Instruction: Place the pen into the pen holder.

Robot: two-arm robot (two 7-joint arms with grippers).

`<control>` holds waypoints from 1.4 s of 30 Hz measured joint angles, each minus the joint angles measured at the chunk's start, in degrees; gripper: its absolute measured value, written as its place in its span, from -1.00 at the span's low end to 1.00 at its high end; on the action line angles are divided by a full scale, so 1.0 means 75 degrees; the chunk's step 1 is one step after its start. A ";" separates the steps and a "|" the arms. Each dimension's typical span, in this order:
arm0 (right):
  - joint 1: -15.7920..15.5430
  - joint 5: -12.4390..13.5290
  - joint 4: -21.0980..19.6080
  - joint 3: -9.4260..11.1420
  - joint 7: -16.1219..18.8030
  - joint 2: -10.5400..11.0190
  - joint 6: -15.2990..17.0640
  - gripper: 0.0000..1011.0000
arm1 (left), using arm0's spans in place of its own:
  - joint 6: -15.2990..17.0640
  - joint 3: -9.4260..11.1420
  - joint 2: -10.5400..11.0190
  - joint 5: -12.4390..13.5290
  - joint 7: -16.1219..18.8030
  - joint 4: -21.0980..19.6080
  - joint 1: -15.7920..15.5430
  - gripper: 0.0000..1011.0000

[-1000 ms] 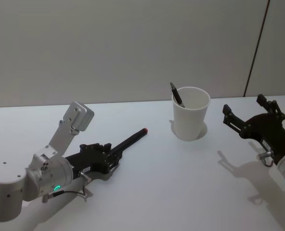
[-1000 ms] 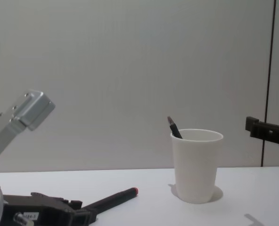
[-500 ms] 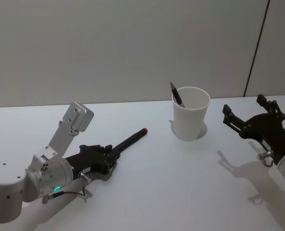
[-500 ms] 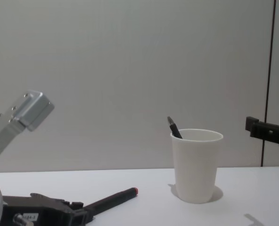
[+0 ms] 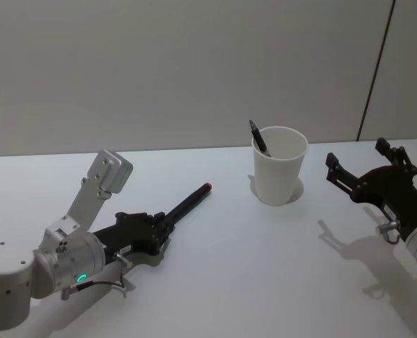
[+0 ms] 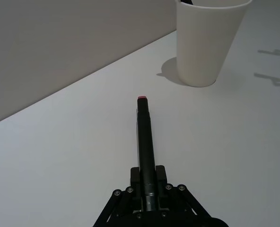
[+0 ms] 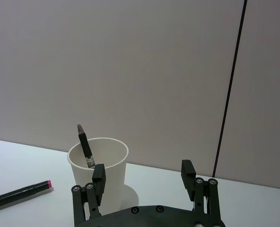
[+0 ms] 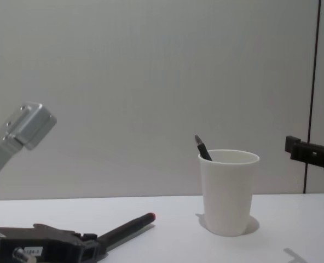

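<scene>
Near left, low over the table [image 5: 215, 282]: left gripper [image 5: 165, 225], fingers clamped together on the tail of the pen [image 5: 189, 202], a black barrel with a red tip pointing far and right toward the pen holder [image 5: 279, 172].

Compared with a second ago, drawn back a little to the left along with the forearm. In the chest view, red tip now a touch higher and farther left than before. Judged as the start of a lift rather than a reach: grip secured, carry not yet begun. Hard to tell whether the barrel is fully clear of the tabletop.

Between tip and pen holder, only bare white surface, so room to raise and swing across without meeting anything.

Centre right: pen holder upright, near the table's far edge where it meets the wall, so little room behind it. Already holding a second dark pen [image 5: 258, 138], leaning on the left far part of the rim. That is the side of approach, so best to come in high and drop steeply through the open part of the mouth. Probably light enough to tip if struck on the side.

Far right: right gripper [image 5: 358, 153] hovering above the table, fingers spread wide apart with nothing between them, well apart from the pen holder and unmoved.
</scene>
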 joint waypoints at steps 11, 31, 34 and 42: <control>0.0000 0.0000 0.0000 0.0000 0.0000 0.0000 0.0000 0.98 | -0.0346 -0.0063 0.0072 -0.0204 -0.0042 -0.0110 0.0070 -0.63; 0.0000 0.0000 0.0000 0.0000 0.0000 0.0000 0.0000 0.98 | -0.1747 -0.0278 0.0306 -0.0585 -0.0376 -0.0752 0.0208 -0.63; 0.0000 0.0000 0.0000 0.0000 0.0000 0.0000 0.0000 0.98 | -0.1949 -0.0278 0.0279 -0.0612 -0.0475 -0.0813 0.0189 -0.63; 0.0000 0.0000 0.0000 0.0001 0.0000 -0.0001 0.0000 0.98 | -0.2422 -0.0217 0.0095 -0.0706 -0.0774 -0.0886 0.0069 -0.63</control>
